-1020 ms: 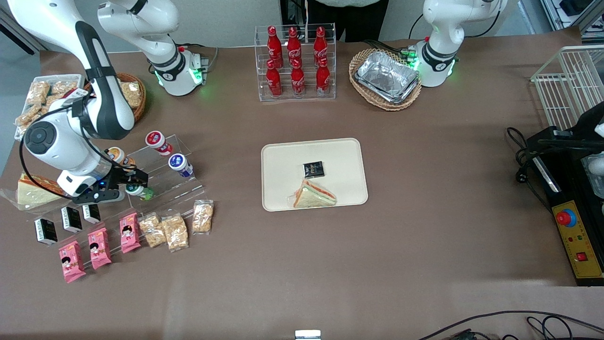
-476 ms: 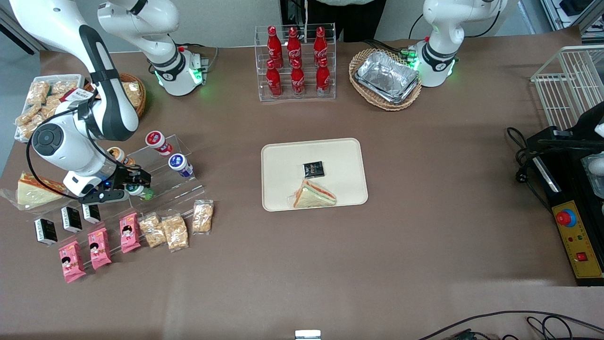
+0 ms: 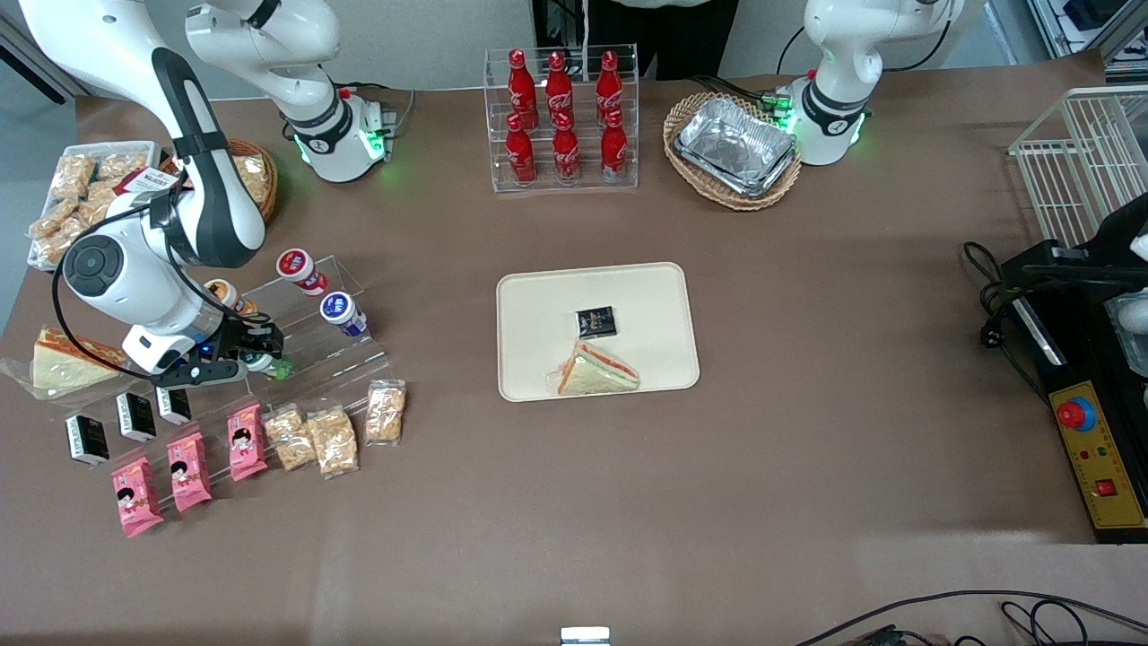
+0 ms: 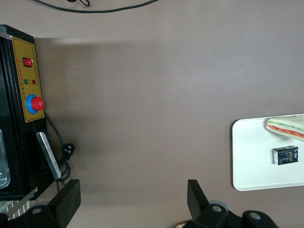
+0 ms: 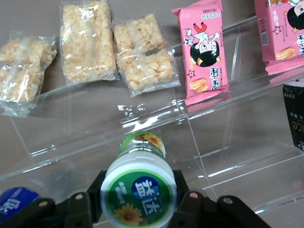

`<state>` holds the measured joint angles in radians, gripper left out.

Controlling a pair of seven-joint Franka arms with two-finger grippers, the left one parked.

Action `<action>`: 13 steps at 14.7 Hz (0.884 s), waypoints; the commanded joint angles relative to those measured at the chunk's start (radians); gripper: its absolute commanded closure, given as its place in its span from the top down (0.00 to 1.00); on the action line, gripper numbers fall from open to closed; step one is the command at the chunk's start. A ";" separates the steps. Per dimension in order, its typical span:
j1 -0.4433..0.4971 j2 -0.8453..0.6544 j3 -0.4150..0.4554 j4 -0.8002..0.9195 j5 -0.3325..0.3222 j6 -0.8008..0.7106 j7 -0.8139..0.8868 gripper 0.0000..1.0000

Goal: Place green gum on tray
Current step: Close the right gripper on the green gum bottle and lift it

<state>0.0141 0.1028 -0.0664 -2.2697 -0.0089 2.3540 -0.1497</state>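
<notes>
The green gum is a small green jar with a white lid on a low step of the clear stepped stand. My right gripper is at the jar, a finger on each side of it. In the right wrist view the lid with its green-and-yellow label sits between the black fingers of the gripper, which press its sides. The cream tray lies mid-table, toward the parked arm from the stand; it also shows in the left wrist view.
A sandwich and a black packet lie on the tray. Orange-lidded, red-lidded and blue-lidded jars stand on the stand. Snack bags and pink packs lie nearer the camera. A cola rack stands farther away.
The arm's wrist and elbow shifted a little to the right; the gripper stays at the green gum on the stand, with the jar between its fingers.
</notes>
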 commanded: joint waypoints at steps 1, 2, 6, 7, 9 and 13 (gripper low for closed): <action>0.001 -0.038 0.005 0.027 -0.005 -0.057 0.002 0.31; 0.000 -0.058 0.005 0.053 -0.005 -0.114 -0.002 0.31; 0.001 -0.086 0.008 0.282 -0.003 -0.471 -0.004 0.31; 0.001 -0.084 0.010 0.338 0.007 -0.545 -0.004 0.31; 0.032 -0.084 0.014 0.422 0.053 -0.646 0.009 0.31; 0.180 -0.103 0.019 0.484 0.087 -0.737 0.244 0.32</action>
<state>0.0911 -0.0099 -0.0497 -1.8414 0.0487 1.6745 -0.0591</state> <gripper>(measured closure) 0.410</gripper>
